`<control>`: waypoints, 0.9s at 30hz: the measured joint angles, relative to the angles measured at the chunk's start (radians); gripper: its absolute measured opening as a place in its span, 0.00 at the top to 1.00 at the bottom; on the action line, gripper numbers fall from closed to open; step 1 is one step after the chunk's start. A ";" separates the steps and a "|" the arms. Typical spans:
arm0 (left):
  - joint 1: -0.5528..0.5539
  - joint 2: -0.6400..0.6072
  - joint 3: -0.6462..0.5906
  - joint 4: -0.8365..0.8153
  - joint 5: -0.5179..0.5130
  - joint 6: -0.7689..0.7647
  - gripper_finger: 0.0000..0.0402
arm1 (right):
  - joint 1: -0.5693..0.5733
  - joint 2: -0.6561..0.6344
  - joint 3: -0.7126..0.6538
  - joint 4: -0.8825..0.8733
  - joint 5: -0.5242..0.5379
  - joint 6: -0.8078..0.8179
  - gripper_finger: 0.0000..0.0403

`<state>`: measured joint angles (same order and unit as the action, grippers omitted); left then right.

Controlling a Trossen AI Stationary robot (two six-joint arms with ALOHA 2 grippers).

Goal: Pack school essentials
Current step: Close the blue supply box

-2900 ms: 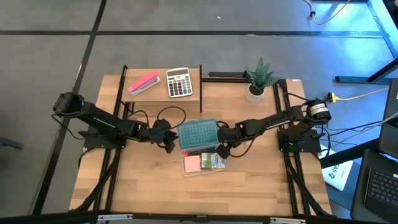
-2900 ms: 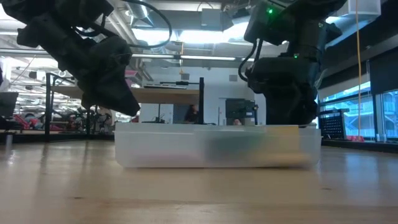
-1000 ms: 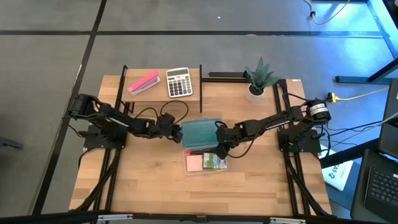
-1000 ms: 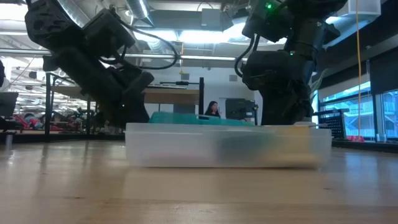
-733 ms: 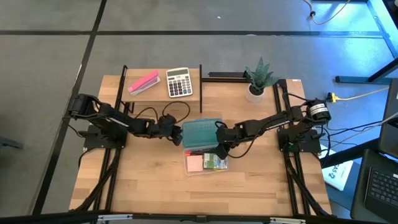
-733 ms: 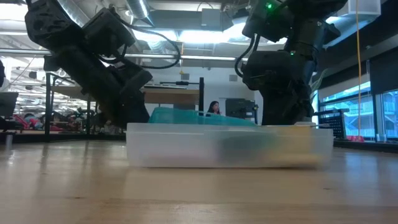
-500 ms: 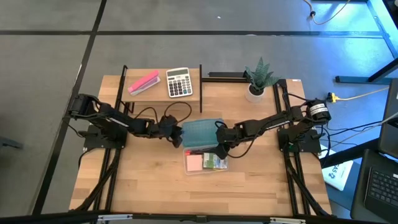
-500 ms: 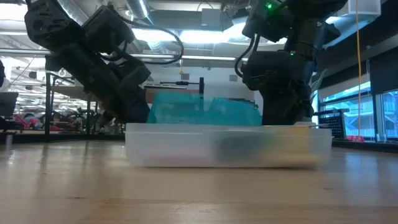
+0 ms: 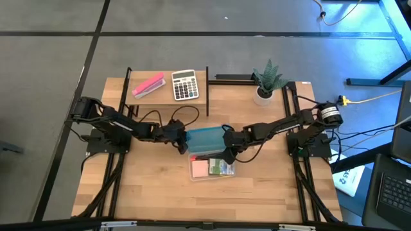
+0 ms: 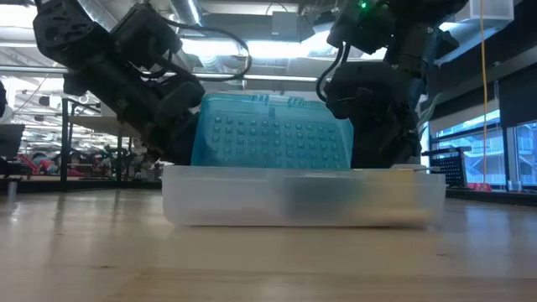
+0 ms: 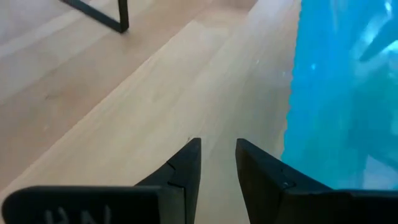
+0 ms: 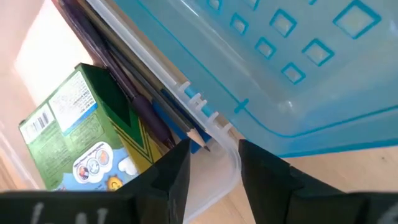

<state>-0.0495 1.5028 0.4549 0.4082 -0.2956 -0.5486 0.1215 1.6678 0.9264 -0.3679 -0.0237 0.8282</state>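
A clear plastic box (image 9: 211, 168) sits mid-table and holds the yellow-green crayon box (image 12: 81, 140), a pencil and dark pens (image 12: 152, 118) and a pink pad (image 9: 200, 168). Scissors and eraser do not show. Its blue lid (image 10: 273, 132), joined by hinges (image 12: 199, 102) to the box's far rim, is tilted partway up. My left gripper (image 9: 182, 138), fingers nearly together, is at the lid's left edge. My right gripper (image 9: 227, 152) is at the box's right far corner, shut on its wall. My left gripper has nothing between its fingers; the outer side of one finger (image 11: 267, 174) lies against the lid's left edge (image 11: 289, 134), slanting down from the table's left. The lid is tipped up on its hinges. My right gripper pinches the box's clear wall at the right far corner (image 12: 225, 158) between its two fingers, slanting down from the table's right. The box rests flat on the table.
A low shelf at the far edge carries a pink oblong block (image 9: 148, 85) and a grey calculator (image 9: 185, 85). A potted plant (image 9: 266, 82) stands far right. Bare wood (image 9: 212, 202) lies on the box's near side.
The blue lid has swung up on its hinges, from lying low behind the box to tilted partway up behind the far rim. My left gripper has pushed slightly toward the table's right with the lid's edge. The box has shifted slightly toward the table's right.
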 joint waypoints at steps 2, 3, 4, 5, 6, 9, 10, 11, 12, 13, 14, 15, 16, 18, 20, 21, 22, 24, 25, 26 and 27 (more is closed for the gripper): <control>0.000 0.000 0.000 0.011 0.000 0.010 0.77 | 0.000 -0.005 0.000 -0.002 -0.001 0.001 0.66; 0.000 0.000 0.000 0.015 0.000 0.010 0.77 | 0.000 -0.006 0.000 -0.002 -0.002 0.001 0.66; 0.000 0.000 0.000 0.017 0.000 0.009 0.77 | 0.000 -0.006 0.000 -0.004 -0.005 0.001 0.66; 0.000 0.000 0.000 0.018 0.000 0.009 0.77 | 0.000 -0.006 0.000 -0.006 -0.011 0.003 0.66; 0.000 0.000 0.000 0.020 0.000 0.009 0.77 | 0.000 -0.006 0.000 -0.006 -0.019 0.004 0.66; -0.001 0.000 0.000 0.026 0.000 0.010 0.77 | 0.000 -0.006 0.000 -0.007 -0.031 0.005 0.66; -0.001 0.000 0.000 0.030 0.000 0.010 0.77 | 0.000 -0.006 0.000 -0.007 -0.032 0.005 0.66; -0.001 0.000 0.000 0.035 0.000 0.010 0.77 | 0.000 -0.006 0.000 -0.008 -0.032 0.005 0.66; -0.001 0.000 0.000 0.038 0.000 0.010 0.77 | -0.001 -0.006 0.000 -0.008 -0.032 0.005 0.66; -0.001 0.000 0.000 0.037 0.000 0.010 0.77 | -0.001 -0.006 0.000 -0.008 -0.032 0.005 0.66; -0.001 0.000 0.000 0.037 0.000 0.010 0.77 | -0.001 -0.006 0.000 -0.008 -0.032 0.005 0.65; -0.001 0.000 0.000 0.038 0.000 0.010 0.77 | -0.001 -0.006 0.000 -0.008 -0.032 0.006 0.65; -0.001 0.000 0.000 0.038 0.000 0.010 0.77 | -0.001 -0.006 0.000 -0.008 -0.032 0.005 0.64; -0.001 0.000 0.000 0.041 0.000 0.010 0.77 | -0.001 -0.006 0.000 -0.008 -0.032 0.005 0.62; -0.001 0.000 0.000 0.052 0.002 0.010 0.77 | -0.001 -0.006 0.000 -0.008 -0.031 0.009 0.58; -0.001 0.000 0.000 0.056 0.002 0.011 0.77 | -0.001 -0.006 0.000 -0.008 -0.032 0.017 0.56; -0.001 0.000 0.000 0.059 0.002 0.011 0.77 | -0.001 -0.006 0.000 -0.009 -0.031 0.028 0.54; -0.001 0.000 0.000 0.059 0.002 0.011 0.77 | -0.001 -0.006 0.000 -0.009 -0.031 0.027 0.50; -0.001 0.000 0.000 0.059 0.002 0.011 0.77 | -0.001 -0.006 0.000 -0.009 -0.031 0.022 0.48; -0.002 0.000 0.000 0.059 0.003 0.011 0.77 | -0.001 -0.006 0.000 -0.009 -0.031 0.008 0.47; -0.002 0.000 0.000 0.059 0.003 0.011 0.77 | -0.001 -0.006 0.001 -0.011 -0.031 0.005 0.45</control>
<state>-0.0513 1.5028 0.4553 0.4671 -0.2928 -0.5381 0.1207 1.6623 0.9270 -0.3785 -0.0549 0.8330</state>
